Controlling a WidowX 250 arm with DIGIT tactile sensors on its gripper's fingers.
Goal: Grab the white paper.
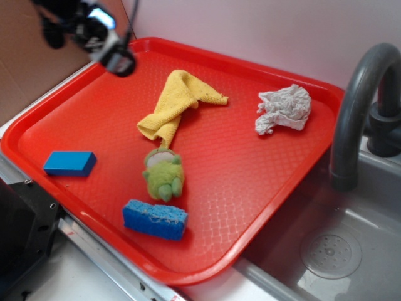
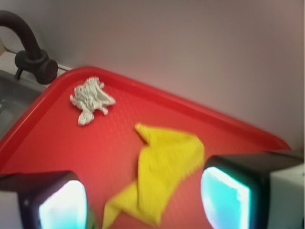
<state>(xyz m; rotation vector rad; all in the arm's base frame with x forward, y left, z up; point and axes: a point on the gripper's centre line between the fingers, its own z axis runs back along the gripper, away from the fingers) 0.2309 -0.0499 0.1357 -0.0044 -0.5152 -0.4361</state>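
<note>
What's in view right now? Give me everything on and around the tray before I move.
white paper: 1, off-white, crumpled, tray's far right corner
yellow cloth: 1, yellow, tray centre-back
plush toy: 1, green, just in front of the cloth
sponge: 1, blue, tray front
block: 1, blue, tray left
tray: 1, red, beside the sink
faucet: 1, dark grey, over the sink
gripper: 1, black, open, above the tray's far left, holding nothing
</note>
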